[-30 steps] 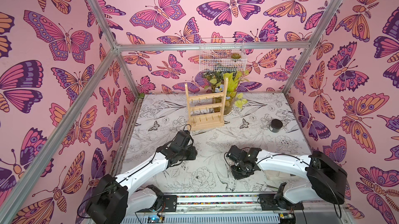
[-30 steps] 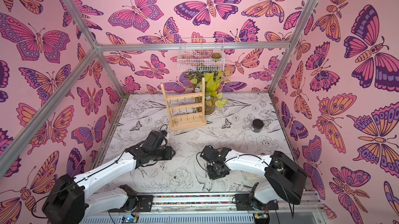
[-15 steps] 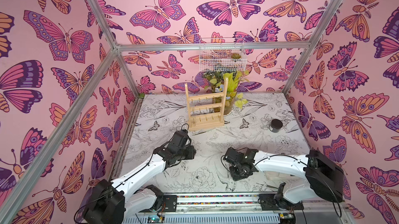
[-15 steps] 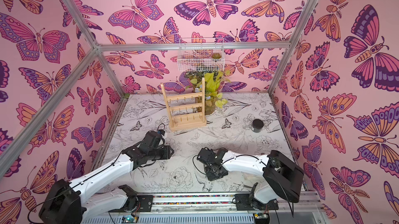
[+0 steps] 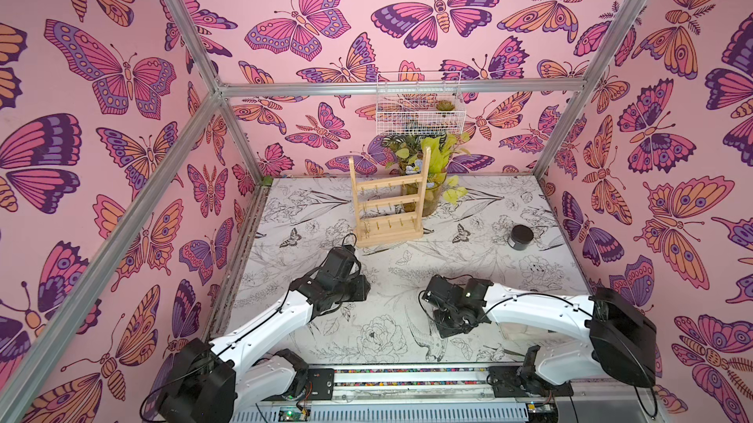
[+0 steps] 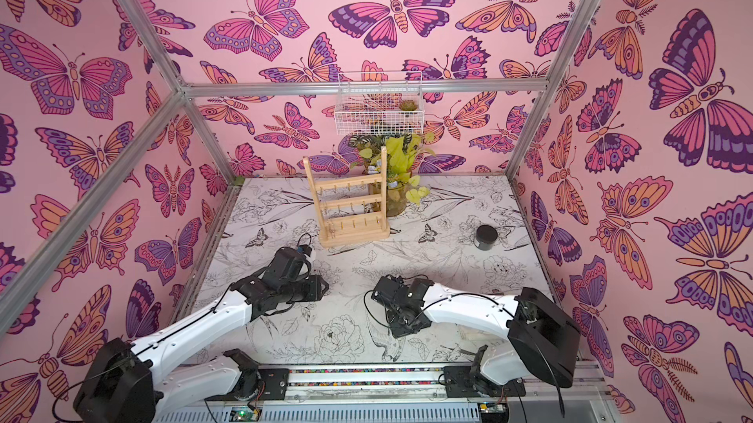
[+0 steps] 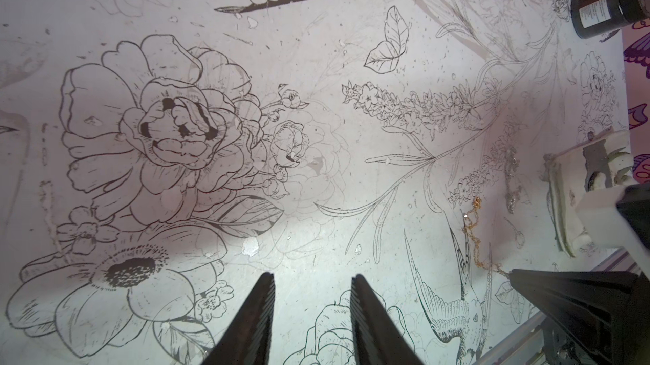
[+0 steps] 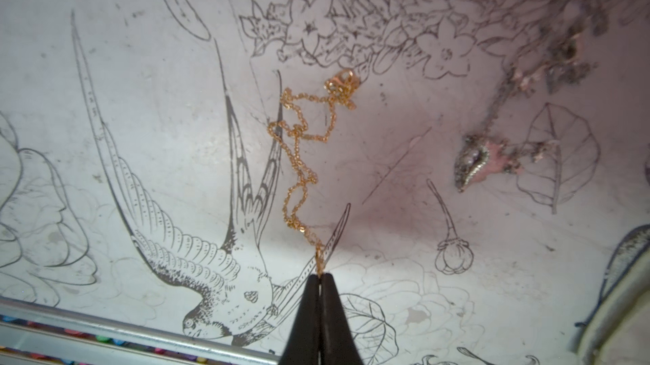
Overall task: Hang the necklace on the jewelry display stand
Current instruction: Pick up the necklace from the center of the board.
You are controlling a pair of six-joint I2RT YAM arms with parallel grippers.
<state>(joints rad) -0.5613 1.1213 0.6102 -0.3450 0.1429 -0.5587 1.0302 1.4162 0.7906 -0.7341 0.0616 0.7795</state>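
Your right jaws clamp the necklace [image 8: 297, 132] by its near end | it trails straight ahead | left jaws half-open, empty

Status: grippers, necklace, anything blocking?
Right gripper shut on necklace end, chain lying on table. Left gripper open, empty. Jewelry display stand upright at back; silver pendant lies beside chain, apart.
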